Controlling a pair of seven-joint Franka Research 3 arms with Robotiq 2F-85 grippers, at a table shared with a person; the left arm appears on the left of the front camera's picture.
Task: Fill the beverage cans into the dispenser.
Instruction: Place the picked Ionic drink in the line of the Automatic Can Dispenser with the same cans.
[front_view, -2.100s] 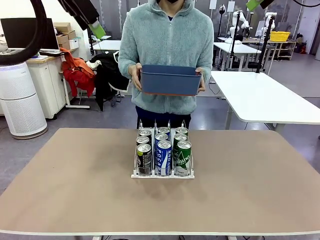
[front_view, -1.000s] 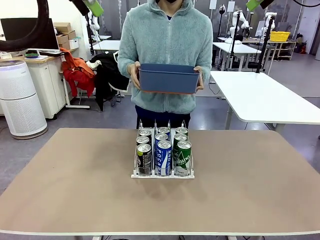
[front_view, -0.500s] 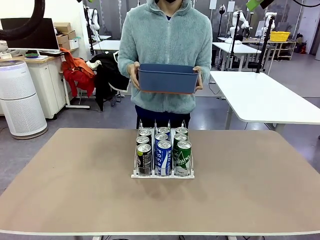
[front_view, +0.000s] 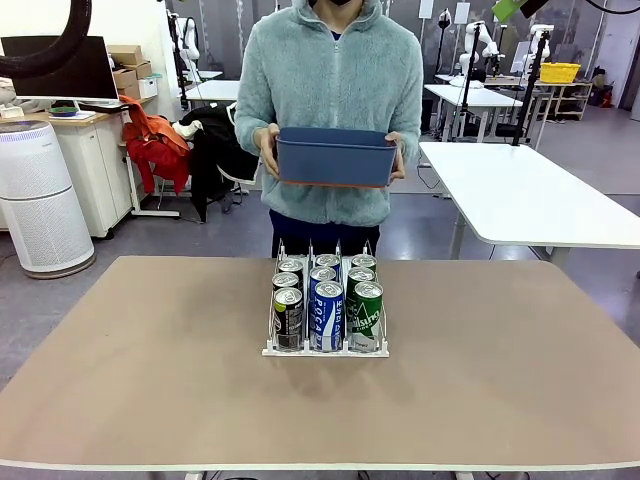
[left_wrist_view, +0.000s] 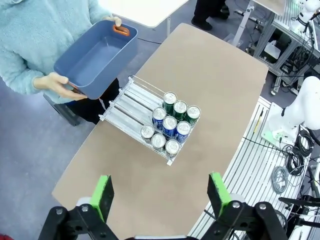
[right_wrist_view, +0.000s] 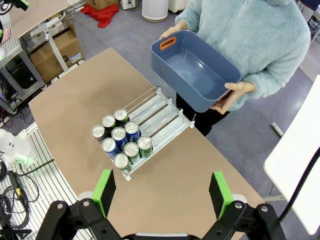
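We find the dispenser (front_view: 325, 330) standing on the tan table (front_view: 150, 380), around the middle and somewhat toward the person's side, with nine beverage cans (front_view: 327, 305) upright in it, three to each lane. In the front view the left lane holds black-and-green cans, the middle lane blue ones, the right lane green ones. All nine sit bunched at the end of the rack nearer the robot; in the left wrist view the cans (left_wrist_view: 170, 127) leave the lanes bare toward the person. The person stands at the far edge holding a dark blue bin (front_view: 335, 157) in both hands, clear of the table; seen from the right wrist the bin (right_wrist_view: 195, 70) appears empty, though its near corner is partly shaded. We note the left gripper (left_wrist_view: 161, 192) high above the table, fingers spread wide and holding nothing. The right gripper (right_wrist_view: 162, 192) hangs likewise, spread and empty.
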